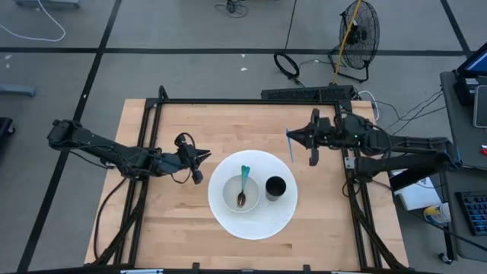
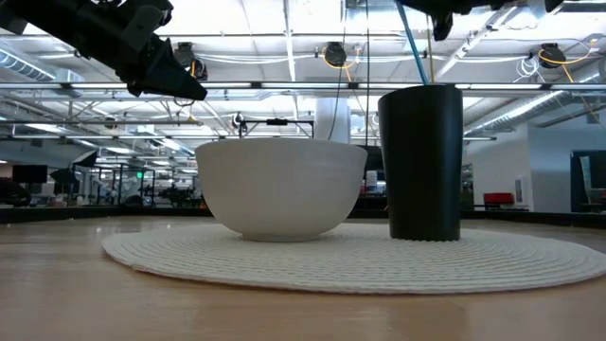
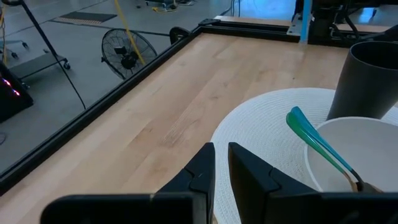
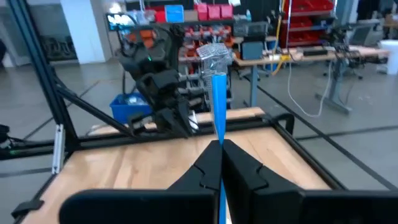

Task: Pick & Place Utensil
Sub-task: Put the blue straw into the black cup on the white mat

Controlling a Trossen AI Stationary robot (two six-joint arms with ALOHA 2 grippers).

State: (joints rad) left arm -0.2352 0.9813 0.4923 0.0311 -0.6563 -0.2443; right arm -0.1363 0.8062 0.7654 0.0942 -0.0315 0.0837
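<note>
A white bowl [image 1: 240, 194] and a black cup [image 1: 275, 187] stand on a round white placemat [image 1: 255, 224] at the table's middle. A spoon with a teal handle [image 1: 243, 181] lies in the bowl, its handle [image 3: 314, 138] leaning up over the rim. My right gripper [image 1: 294, 137] is to the cup's far right and is shut on a blue straw [image 1: 290, 146]. In the low view the straw [image 2: 414, 47] hangs above the cup [image 2: 421, 161]. My left gripper [image 1: 204, 156] is slightly open and empty, above the table left of the bowl. My right gripper pinches the blue straw [image 4: 218, 134] between its two fingers, partway along it. The fingers come level from the table's right and lie across the straw. The straw is lifted clear and steeply tilted, its plain blue end beyond the fingers.
A black frame rail [image 1: 251, 101] runs along the table's far edge, with side rails left and right. Bare wood lies near and far of the placemat. A floor fan [image 1: 358, 34] stands beyond the table.
</note>
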